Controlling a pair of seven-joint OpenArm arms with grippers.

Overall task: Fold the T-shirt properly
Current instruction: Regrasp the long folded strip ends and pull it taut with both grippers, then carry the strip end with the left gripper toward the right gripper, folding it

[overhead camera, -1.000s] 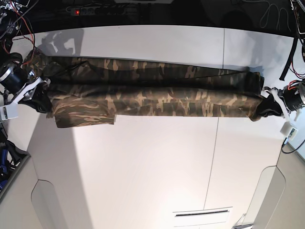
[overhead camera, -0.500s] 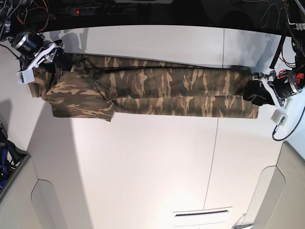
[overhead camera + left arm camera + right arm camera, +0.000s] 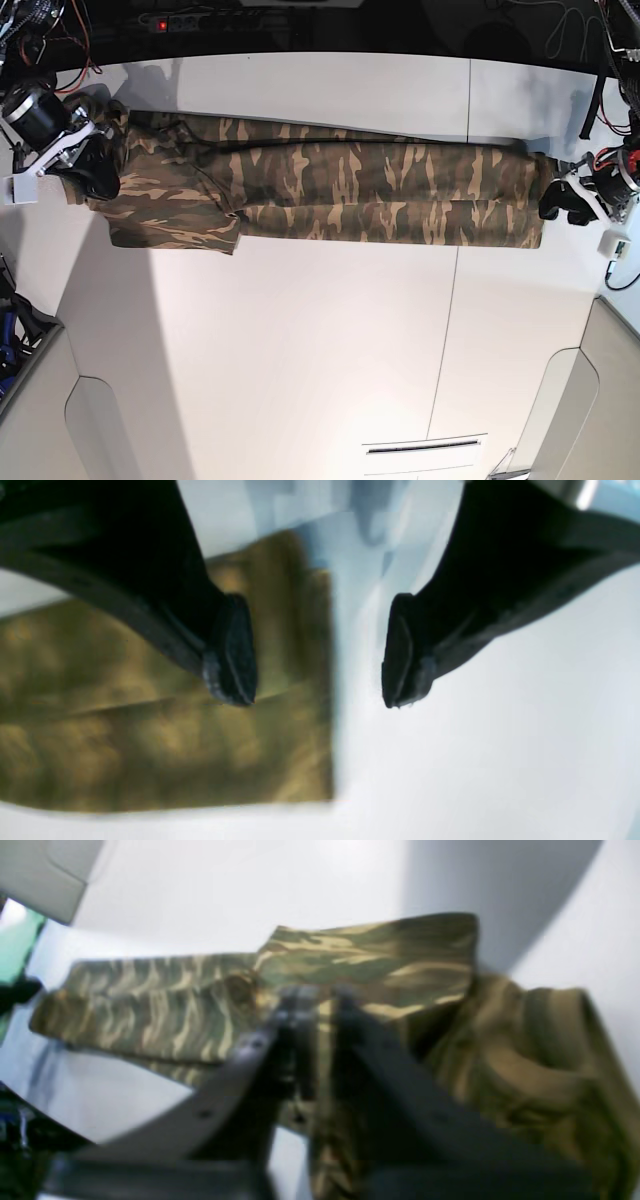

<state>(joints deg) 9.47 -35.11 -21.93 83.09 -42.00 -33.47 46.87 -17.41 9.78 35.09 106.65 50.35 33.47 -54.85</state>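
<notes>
Across the table (image 3: 300, 330) the T-shirt (image 3: 330, 195) lies folded lengthwise; left tool (image 3: 320, 652) released beside its end, right tool (image 3: 320, 1005) closing empty above the cloth.

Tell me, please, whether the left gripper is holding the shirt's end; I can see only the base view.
Observer: No. The left wrist view shows the left gripper open, nothing between its pads; the T-shirt lies flat below one finger.
Operator: And the right gripper?
Observer: The right wrist view shows the right gripper with its fingers nearly together and nothing between them, though it is blurred.
Operator: Is the cloth flat there?
Observer: No, it is bunched in raised folds beside that gripper.
</notes>
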